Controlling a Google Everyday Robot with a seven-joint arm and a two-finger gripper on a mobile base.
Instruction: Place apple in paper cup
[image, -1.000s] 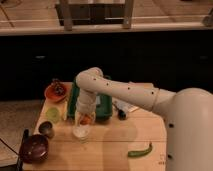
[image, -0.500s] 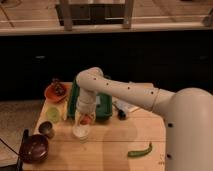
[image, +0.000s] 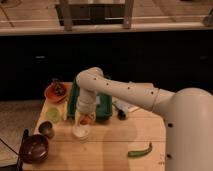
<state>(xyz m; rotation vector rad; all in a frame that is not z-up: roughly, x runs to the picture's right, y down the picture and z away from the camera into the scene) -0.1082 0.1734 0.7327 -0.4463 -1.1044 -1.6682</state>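
**Gripper over the cup, apple at its tip**

The gripper (image: 86, 118) slants down at the left half of the table (image: 115, 142), just above the cup (image: 81, 132). A small, round, orange-red apple (image: 88, 119) sits at its tip, right over the cup's mouth and close to the rim. Whether the gripper clasps the apple or has let it go cannot be told. The cup is white, squat and round-mouthed, and it stands upright on the pale wood.

The arm (image: 120, 92) is smooth, glossy white plastic with rounded joints and a row of small dark dots along its upper link. It runs from the bulky white body at the right, bends at a round elbow and drops to the gripper, hiding the middle of the tray (image: 104, 111). That tray is green, deep-sided and rectangular, and lies directly behind the cup.

Left of the tray is a round orange plate (image: 50, 94) with something dark on it. Below it lies a pale green disc (image: 53, 114), then a small dark tin (image: 46, 129) beside the cup, and at the near left corner a deep, dark red bowl (image: 34, 148). Right of the tray are a small dark object (image: 121, 114) and a white scrap (image: 128, 106). A curved green pepper (image: 140, 151) lies near the front edge, well apart from the cup.
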